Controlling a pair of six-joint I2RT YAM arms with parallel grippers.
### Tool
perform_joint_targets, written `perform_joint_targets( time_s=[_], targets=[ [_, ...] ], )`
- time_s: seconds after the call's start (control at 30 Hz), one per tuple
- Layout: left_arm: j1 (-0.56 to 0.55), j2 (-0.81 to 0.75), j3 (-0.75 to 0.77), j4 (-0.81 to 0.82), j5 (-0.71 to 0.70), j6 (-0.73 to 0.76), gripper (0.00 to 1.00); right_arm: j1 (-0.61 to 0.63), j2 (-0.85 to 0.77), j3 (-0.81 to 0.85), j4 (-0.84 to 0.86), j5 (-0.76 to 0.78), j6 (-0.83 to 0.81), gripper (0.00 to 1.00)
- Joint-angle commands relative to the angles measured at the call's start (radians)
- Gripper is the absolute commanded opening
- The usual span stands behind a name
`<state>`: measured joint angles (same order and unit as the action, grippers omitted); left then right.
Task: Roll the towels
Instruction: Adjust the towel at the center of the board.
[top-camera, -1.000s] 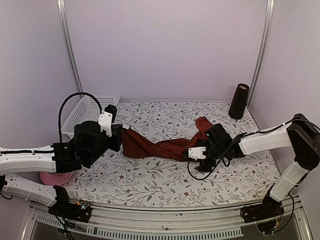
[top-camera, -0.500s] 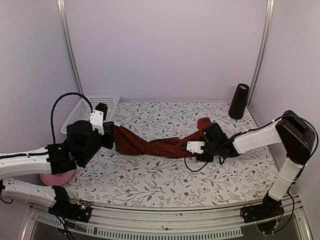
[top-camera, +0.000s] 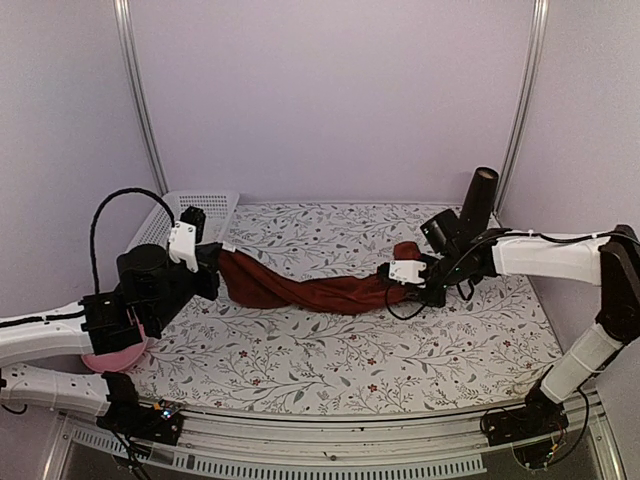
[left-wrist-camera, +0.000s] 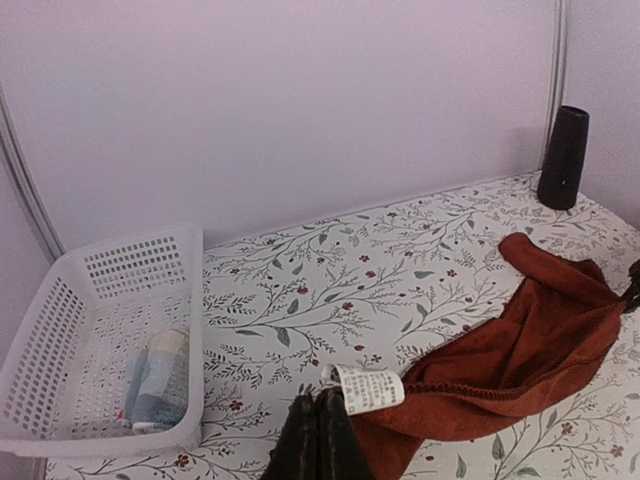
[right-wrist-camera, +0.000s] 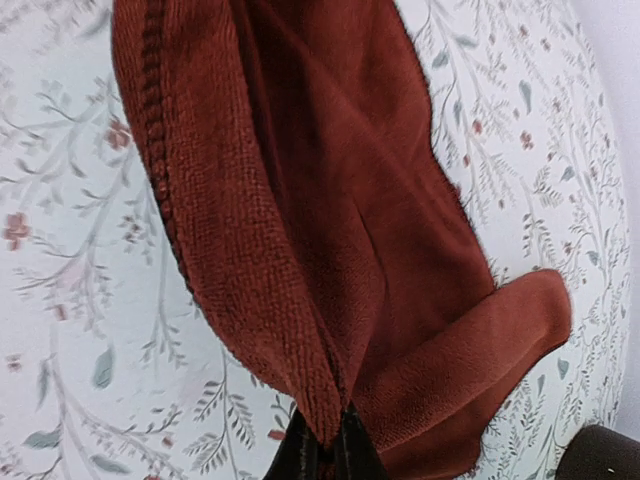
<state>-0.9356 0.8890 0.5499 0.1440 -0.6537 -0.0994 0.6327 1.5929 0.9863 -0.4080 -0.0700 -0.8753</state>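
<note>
The dark red towel (top-camera: 310, 292) hangs bunched and stretched in a long band between my two grippers above the flowered table. My left gripper (top-camera: 213, 272) is shut on its left corner, right beside the white care label (left-wrist-camera: 368, 388). In the left wrist view the gripper (left-wrist-camera: 320, 442) shows with the towel (left-wrist-camera: 520, 340) running off to the right. My right gripper (top-camera: 405, 285) is shut on the towel's right end. In the right wrist view its fingers (right-wrist-camera: 325, 452) pinch a gathered fold of the towel (right-wrist-camera: 330, 200). A pastel towel (left-wrist-camera: 158, 378) lies rolled in the basket.
A white perforated basket (left-wrist-camera: 60, 320) stands at the back left corner (top-camera: 215, 203). A black cylinder (top-camera: 478, 203) stands at the back right, near the wall. A pink object (top-camera: 110, 357) lies under the left arm at the table's left edge.
My right gripper has closed on the towel's right end. The left gripper has pulled its corner further left, so the towel is now stretched out.
</note>
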Motion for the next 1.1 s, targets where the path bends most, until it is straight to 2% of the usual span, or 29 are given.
perform_joint_targets(
  time_s=[0.0,0.07,0.17,0.33,0.4,0.5,0.53,0.6,0.67,0.73,0.9,1.07],
  targets=[
    [0.015,-0.101,-0.032,0.011,0.003,0.029,0.00,-0.007,-0.192,0.118,-0.461,-0.335,-0.082,0.05],
    [0.015,-0.132,-0.046,0.012,-0.004,0.029,0.00,-0.007,-0.218,0.144,-0.544,-0.374,-0.120,0.08],
    [0.013,-0.124,-0.049,0.006,-0.030,0.036,0.00,-0.008,-0.161,0.169,-0.527,-0.340,-0.112,0.11],
    [0.012,-0.034,-0.030,-0.018,-0.069,0.006,0.00,-0.032,0.149,0.323,-0.488,-0.297,-0.032,0.08],
    [0.012,-0.014,-0.031,-0.019,-0.087,-0.004,0.00,-0.058,0.267,0.394,-0.432,-0.228,0.036,0.08],
    [0.009,-0.001,-0.037,-0.017,-0.101,-0.014,0.00,-0.078,0.338,0.421,-0.313,-0.052,0.116,0.17],
    [0.007,-0.002,-0.040,-0.018,-0.106,-0.015,0.00,-0.078,0.333,0.407,-0.266,0.006,0.129,0.29],
    [0.007,-0.004,-0.051,-0.010,-0.115,-0.015,0.00,-0.079,0.289,0.354,-0.175,0.120,0.150,0.42],
    [0.007,-0.001,-0.062,0.008,-0.109,-0.005,0.00,-0.079,0.226,0.306,-0.123,0.162,0.152,0.57],
    [0.006,0.006,-0.070,0.028,-0.098,0.000,0.00,-0.079,0.157,0.257,-0.110,0.161,0.152,0.66],
    [0.003,0.023,-0.079,0.059,-0.089,0.015,0.00,-0.079,-0.031,0.099,-0.063,0.112,0.143,0.98],
    [0.000,0.019,-0.109,0.107,-0.061,0.039,0.00,-0.079,-0.233,-0.084,0.151,0.224,0.094,0.99]
  ],
)
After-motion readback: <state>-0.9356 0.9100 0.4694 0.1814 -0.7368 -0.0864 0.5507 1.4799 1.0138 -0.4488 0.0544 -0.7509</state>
